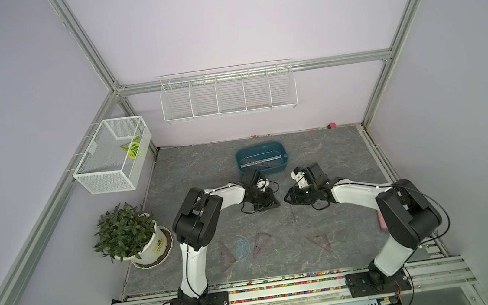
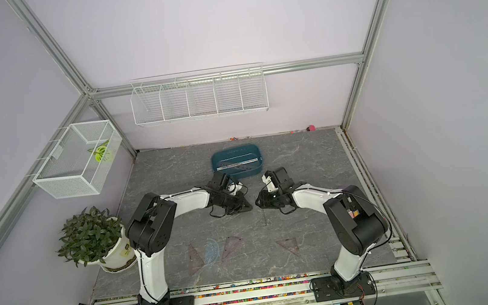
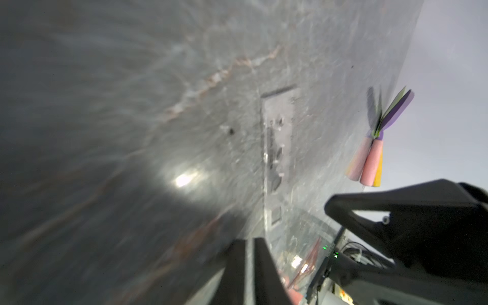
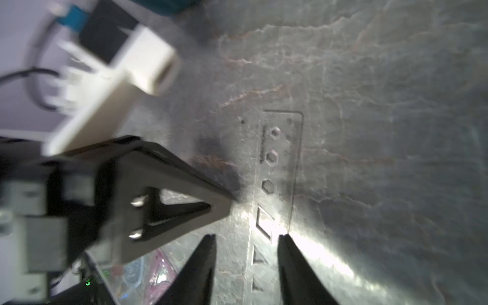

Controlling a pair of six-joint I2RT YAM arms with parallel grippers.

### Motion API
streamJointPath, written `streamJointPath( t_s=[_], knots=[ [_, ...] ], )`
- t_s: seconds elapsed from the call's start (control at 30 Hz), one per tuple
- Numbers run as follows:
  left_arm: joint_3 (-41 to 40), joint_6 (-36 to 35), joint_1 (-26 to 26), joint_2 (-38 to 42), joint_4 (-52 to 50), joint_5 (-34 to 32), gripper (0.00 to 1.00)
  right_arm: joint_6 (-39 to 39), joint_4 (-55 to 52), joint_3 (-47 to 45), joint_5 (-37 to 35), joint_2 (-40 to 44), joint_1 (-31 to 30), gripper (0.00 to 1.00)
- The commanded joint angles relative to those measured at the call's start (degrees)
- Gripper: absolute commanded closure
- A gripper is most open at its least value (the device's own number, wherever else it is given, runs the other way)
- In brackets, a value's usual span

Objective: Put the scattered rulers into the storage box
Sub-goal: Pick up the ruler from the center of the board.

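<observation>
Pointed black right gripper near clear stencilled ruler

Two white-and-black arms on black base plates

The left arm and right arm share one build: glossy white link shells between bulky matte-black joint housings. A thin black cable loops outside each elbow and runs down the lower link. Each arm stands on a flat black base plate with thin red wires beside it. White camera blocks sit at the wrists. The jaws are black and tapered, with silver screws near their roots.
</observation>
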State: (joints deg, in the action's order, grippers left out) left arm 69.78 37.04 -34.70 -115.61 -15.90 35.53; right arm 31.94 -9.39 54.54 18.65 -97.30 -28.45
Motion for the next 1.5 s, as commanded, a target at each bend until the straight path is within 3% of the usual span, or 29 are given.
streamJointPath(
  t_s=[0.0, 0.2, 0.47, 0.77, 0.97, 1.47],
  knots=[
    [-2.5, -1.2, 1.5, 3.7, -4.9, -9.2, 0.71, -1.9, -12.9, 5.0, -11.2, -2.1, -3.3, 0.47],
    [-4.5, -2.3, 2.8, 5.7, -5.8, -11.2, 0.63, 0.3, -23.1, 13.5, -19.5, -8.5, -7.8, 0.42],
    [-6.1, -3.1, 3.2, 6.3, -4.8, -10.5, 0.60, 4.0, -28.9, 18.3, -23.8, -13.2, -10.3, 0.43],
    [-6.4, -3.4, 3.2, 6.6, -4.1, -10.4, 0.60, 3.9, -34.2, 21.7, -27.9, -19.4, -12.5, 0.54],
    [-6.2, -3.5, 3.4, 6.5, -4.0, -10.3, 0.60, 3.6, -33.7, 21.5, -26.8, -21.8, -12.6, 0.65],
    [-5.4, -3.5, 3.6, 5.1, -4.0, -9.4, 0.61, 0.9, -32.4, 26.9, -22.3, -17.3, -10.1, 0.67]
  ],
)
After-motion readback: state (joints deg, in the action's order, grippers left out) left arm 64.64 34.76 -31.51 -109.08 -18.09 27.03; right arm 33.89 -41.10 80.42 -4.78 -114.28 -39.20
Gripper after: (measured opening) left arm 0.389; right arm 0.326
